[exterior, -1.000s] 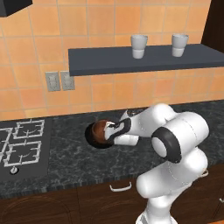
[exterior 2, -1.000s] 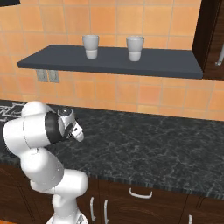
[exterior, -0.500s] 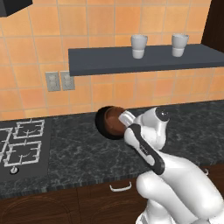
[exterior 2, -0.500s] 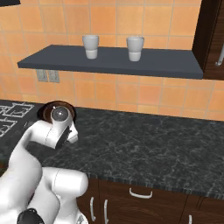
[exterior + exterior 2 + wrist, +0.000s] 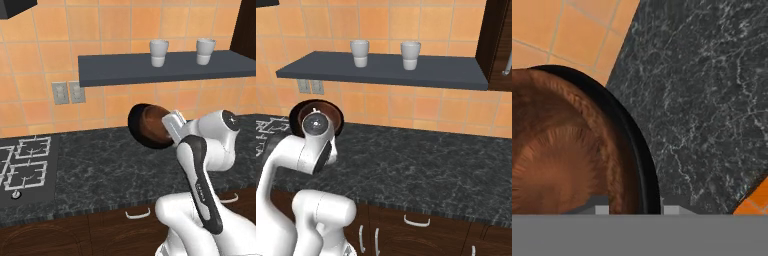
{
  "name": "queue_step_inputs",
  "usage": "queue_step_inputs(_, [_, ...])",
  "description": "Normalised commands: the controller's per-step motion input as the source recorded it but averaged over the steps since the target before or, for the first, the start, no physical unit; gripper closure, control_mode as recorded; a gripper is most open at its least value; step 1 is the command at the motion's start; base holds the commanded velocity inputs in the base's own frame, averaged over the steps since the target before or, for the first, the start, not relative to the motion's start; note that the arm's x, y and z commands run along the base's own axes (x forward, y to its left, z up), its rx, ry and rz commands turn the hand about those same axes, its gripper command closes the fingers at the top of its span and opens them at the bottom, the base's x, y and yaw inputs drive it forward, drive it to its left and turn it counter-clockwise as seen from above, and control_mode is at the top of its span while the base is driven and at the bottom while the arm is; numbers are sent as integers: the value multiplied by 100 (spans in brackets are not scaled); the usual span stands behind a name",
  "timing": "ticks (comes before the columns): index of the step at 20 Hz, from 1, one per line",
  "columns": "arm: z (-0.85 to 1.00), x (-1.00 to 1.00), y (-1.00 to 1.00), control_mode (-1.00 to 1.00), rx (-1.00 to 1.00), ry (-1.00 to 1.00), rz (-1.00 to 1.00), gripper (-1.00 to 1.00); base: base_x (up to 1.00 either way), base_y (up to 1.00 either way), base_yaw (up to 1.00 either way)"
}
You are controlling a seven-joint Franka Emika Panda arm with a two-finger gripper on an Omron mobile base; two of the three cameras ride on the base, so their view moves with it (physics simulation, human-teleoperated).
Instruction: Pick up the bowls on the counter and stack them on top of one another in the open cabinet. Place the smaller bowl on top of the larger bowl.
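The larger bowl, glossy black, hangs tilted in the air above the counter, its mouth facing sideways. The smaller reddish-brown bowl lies nested inside it. My gripper is shut on their rim, below the open cabinet's grey shelf. In the hand view my gripper straddles the black rim, one fingertip on the brown bowl's side and the other outside. From the right base view the black bowl and brown bowl peek out behind my hand.
Two white cups stand on the shelf, towards its right half. A gas hob lies at the counter's left end. Wall outlets sit under the shelf. A dark wooden cupboard closes the right side.
The arm has lifted the nested bowls off the counter and carried them up and to the right, closer to the shelf. The bowls now tilt more on their side.
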Motion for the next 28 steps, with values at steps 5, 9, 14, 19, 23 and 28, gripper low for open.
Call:
queue_step_inputs(5, [100, -65, -1, -100, 9, -8, -1, 100, 0, 0, 0])
queue_step_inputs(9, [100, -48, 0, -100, 3, -12, 0, 100, 0, 0, 0])
queue_step_inputs(14, [100, 10, 6, -100, 0, -12, -1, 100, 0, 0, 0])
queue_step_inputs(19, [38, 96, 65, -100, -16, -4, -16, 100, 0, 0, 0])
queue_step_inputs(23, [59, 100, 64, -100, -19, 3, -22, 100, 0, 0, 0])
queue_step_inputs(28, [89, 65, 11, -100, -4, 12, -18, 100, 0, 0, 0])
